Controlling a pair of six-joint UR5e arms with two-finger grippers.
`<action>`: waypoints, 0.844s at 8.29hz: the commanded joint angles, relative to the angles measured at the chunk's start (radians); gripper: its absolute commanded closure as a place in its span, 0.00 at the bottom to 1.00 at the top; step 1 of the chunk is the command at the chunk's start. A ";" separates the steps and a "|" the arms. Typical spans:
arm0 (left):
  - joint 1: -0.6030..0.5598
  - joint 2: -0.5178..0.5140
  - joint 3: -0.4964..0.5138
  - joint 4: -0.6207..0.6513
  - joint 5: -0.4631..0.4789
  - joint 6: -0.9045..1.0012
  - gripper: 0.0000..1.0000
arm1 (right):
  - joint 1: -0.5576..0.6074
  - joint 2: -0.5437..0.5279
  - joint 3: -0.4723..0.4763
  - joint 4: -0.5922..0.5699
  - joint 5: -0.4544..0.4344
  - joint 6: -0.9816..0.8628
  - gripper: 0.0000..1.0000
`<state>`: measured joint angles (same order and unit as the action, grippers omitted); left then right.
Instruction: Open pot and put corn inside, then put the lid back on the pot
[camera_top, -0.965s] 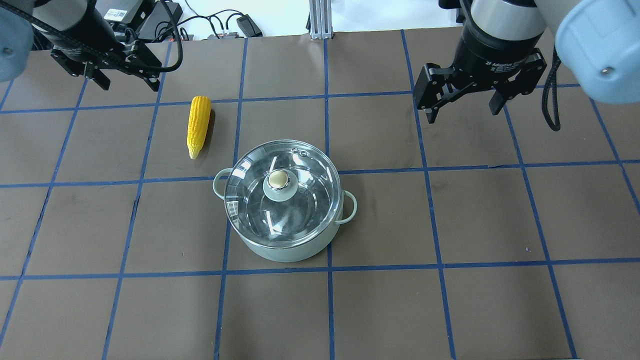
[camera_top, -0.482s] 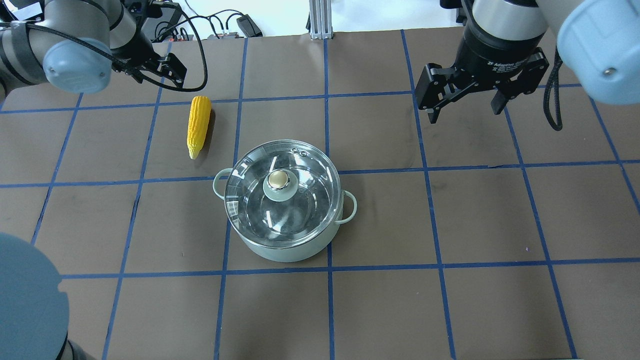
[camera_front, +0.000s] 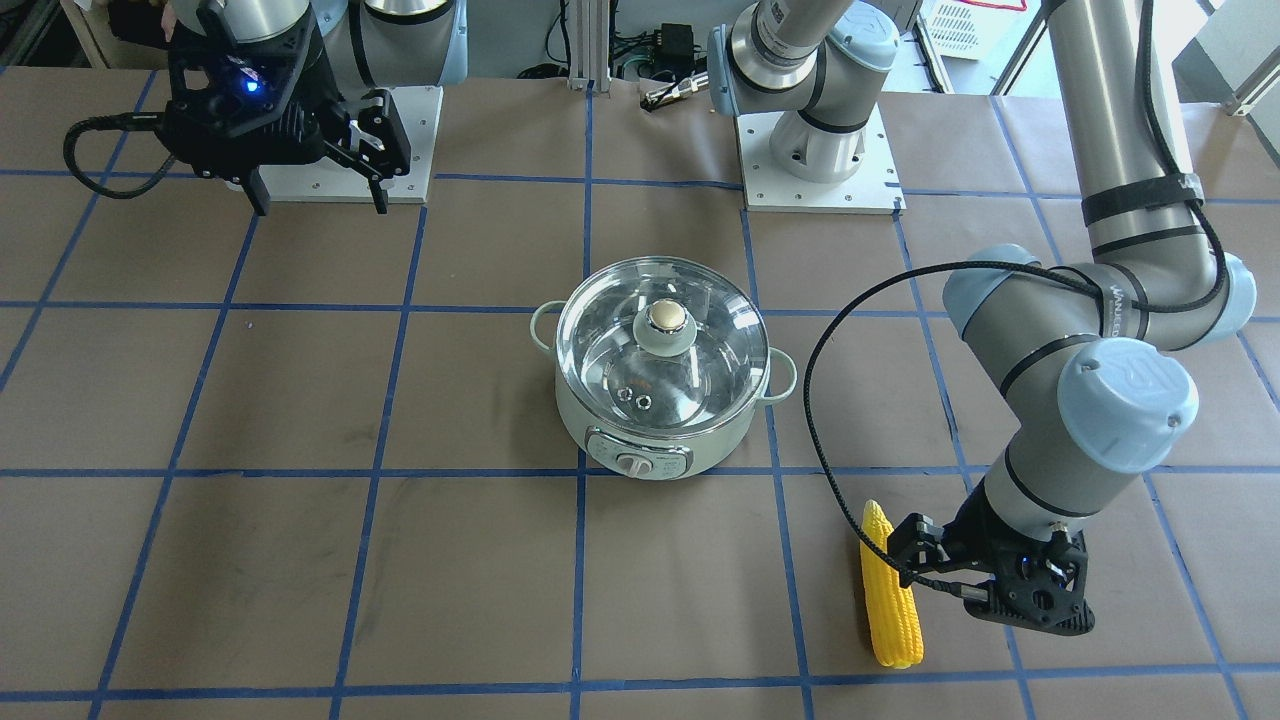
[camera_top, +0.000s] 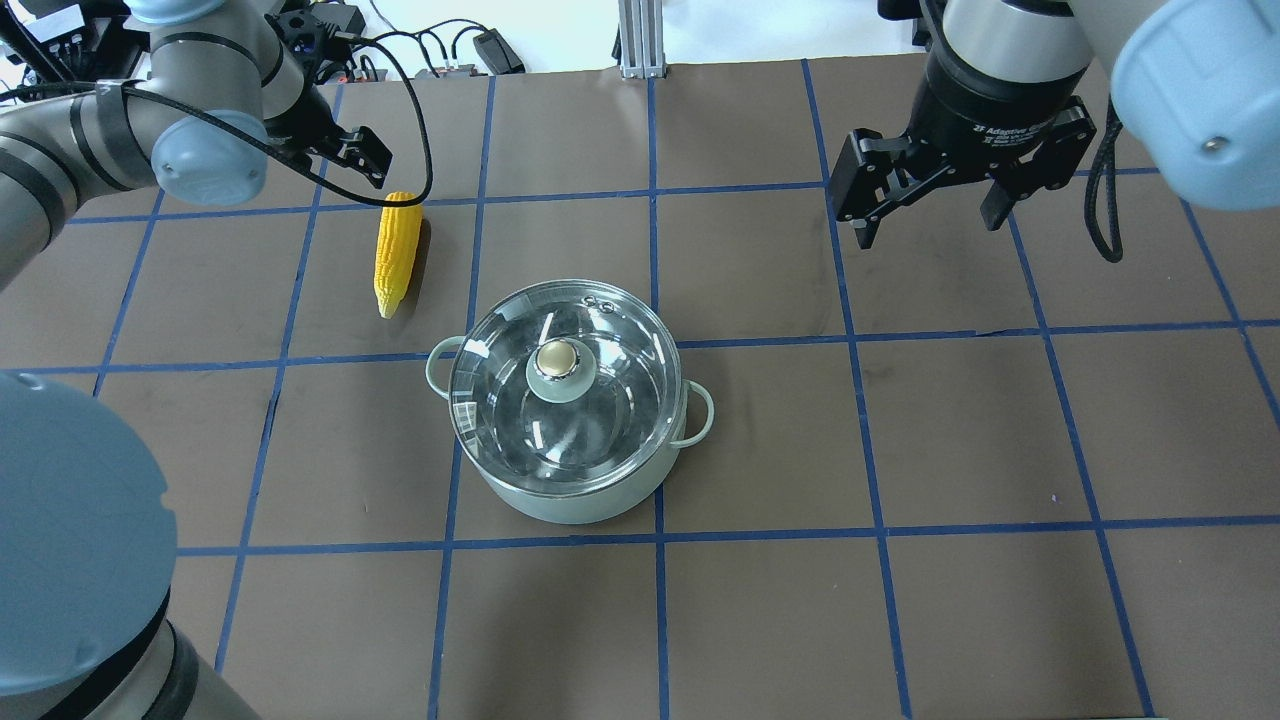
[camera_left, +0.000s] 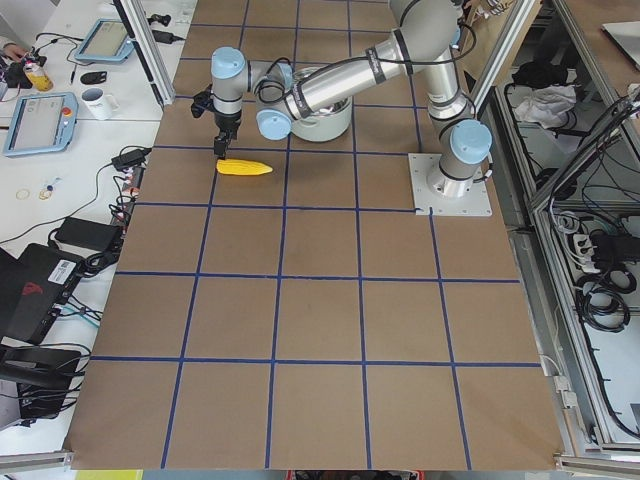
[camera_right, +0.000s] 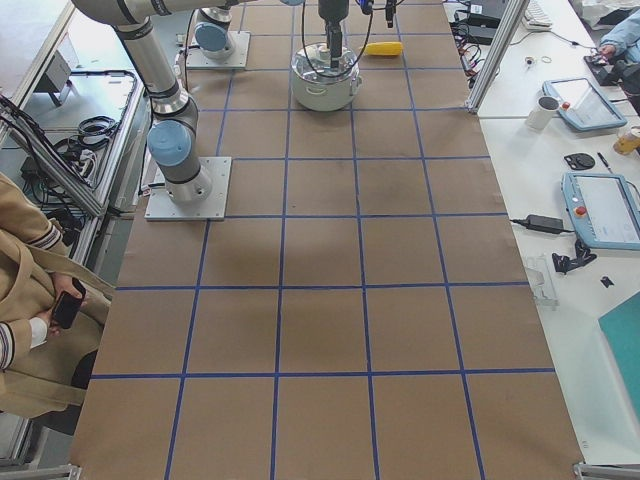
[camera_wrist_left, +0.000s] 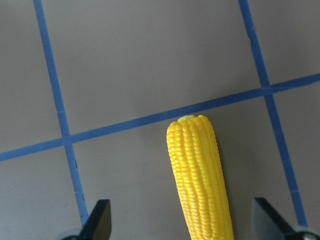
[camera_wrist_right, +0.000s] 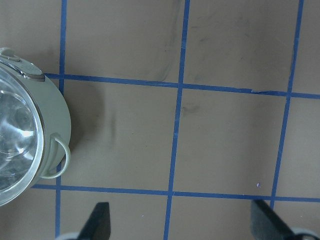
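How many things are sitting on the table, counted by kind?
pot: 1
lid: 1 (on the pot)
corn cob: 1
Total: 3

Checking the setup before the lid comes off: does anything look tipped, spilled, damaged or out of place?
Nothing stands out. The lid sits level on the upright pot, the corn lies whole on the table, and the left gripper and right gripper are open, holding nothing.
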<state>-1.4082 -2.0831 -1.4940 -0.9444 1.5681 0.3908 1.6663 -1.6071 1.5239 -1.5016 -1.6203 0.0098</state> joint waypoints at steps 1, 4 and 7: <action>0.000 -0.049 -0.002 0.007 0.001 -0.009 0.00 | 0.000 0.012 0.004 -0.012 -0.001 -0.002 0.00; 0.000 -0.067 -0.006 0.031 -0.002 -0.013 0.00 | -0.005 0.026 0.004 -0.005 -0.003 -0.002 0.00; 0.000 -0.089 -0.012 0.035 -0.058 -0.067 0.00 | -0.010 0.036 -0.004 -0.017 0.008 -0.007 0.00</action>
<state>-1.4082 -2.1583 -1.5036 -0.9126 1.5505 0.3480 1.6595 -1.5743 1.5270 -1.5149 -1.6197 0.0068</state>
